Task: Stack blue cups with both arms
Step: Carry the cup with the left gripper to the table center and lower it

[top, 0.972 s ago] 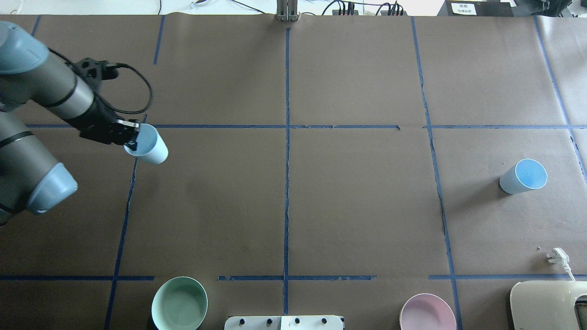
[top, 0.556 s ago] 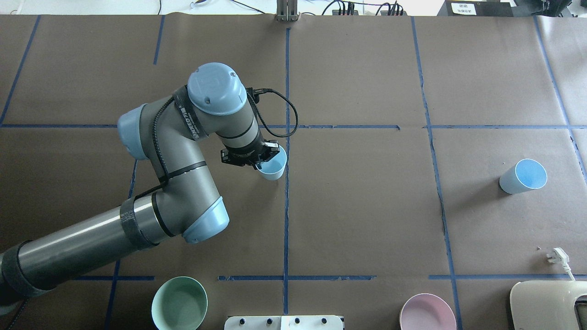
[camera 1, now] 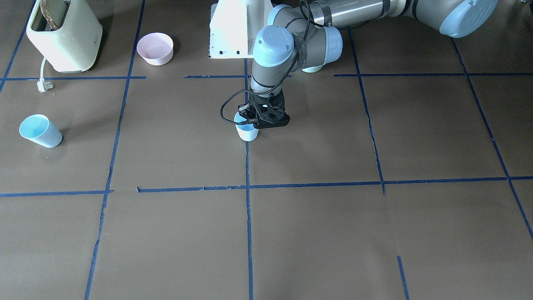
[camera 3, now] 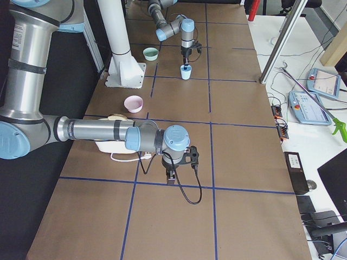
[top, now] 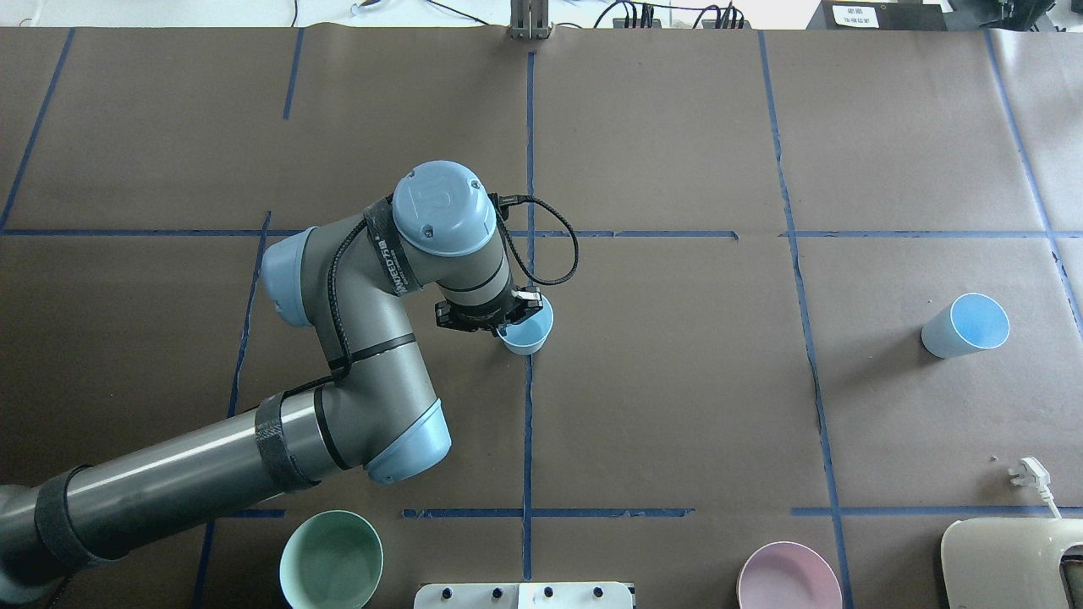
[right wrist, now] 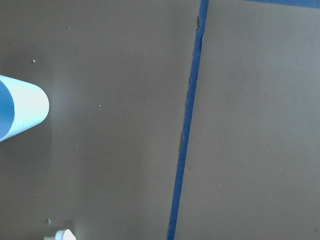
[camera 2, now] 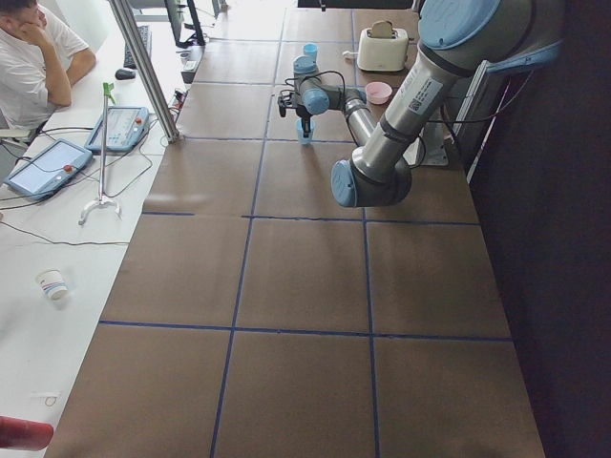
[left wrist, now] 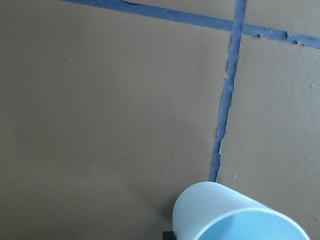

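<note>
My left gripper (top: 514, 320) is shut on the rim of a pale-blue cup (top: 528, 331). It holds the cup upright, low at the table's centre tape line, and the pair also shows in the front view (camera 1: 247, 130). I cannot tell whether the cup touches the table. The second blue cup (top: 964, 326) stands alone on the table's right side, also at the front view's left (camera 1: 39, 130). It shows at the left edge of the right wrist view (right wrist: 20, 112). My right gripper (camera 3: 172, 176) shows in the exterior right view, pointing down at the table. I cannot tell whether it is open or shut.
A mint-green bowl (top: 331, 560) and a pink bowl (top: 788, 577) sit at the near edge beside the white pedestal base (camera 1: 231, 29). A cream toaster (camera 1: 64, 35) with its white plug (top: 1030, 474) stands at the near right corner. Blue tape lines cross the brown table.
My left arm has carried the blue cup from the table's far left to the centre tape line and a little nearer the robot. The other cup has not moved.
</note>
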`<state>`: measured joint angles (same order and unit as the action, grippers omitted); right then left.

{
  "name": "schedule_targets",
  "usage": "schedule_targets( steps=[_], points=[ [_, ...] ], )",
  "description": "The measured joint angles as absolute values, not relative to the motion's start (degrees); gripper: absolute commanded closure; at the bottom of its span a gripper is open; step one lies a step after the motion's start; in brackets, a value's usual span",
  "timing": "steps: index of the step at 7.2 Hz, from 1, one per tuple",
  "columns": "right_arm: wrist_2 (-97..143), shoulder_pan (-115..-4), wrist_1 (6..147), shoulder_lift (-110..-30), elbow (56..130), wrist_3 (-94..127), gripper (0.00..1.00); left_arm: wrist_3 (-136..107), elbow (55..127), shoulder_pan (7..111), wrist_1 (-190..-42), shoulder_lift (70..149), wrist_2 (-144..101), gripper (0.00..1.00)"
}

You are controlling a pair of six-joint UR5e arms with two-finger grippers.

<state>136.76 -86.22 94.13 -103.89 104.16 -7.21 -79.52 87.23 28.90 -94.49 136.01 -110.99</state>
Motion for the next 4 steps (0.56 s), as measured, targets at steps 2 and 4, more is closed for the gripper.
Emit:
schedule_targets(
  steps=[2,4],
  points=[
    [136.76,-86.22,94.13,-103.89,104.15,-7.21,0.0,-79.62,86.83,28.44,-97.22,135.3,-110.93,0.0],
    [136.76,-86.22,94.13,-103.89,104.15,-7.21,0.0,-79.51,87.38,28.45,-98.12,134.99,-110.99,0.0]
  ],
)
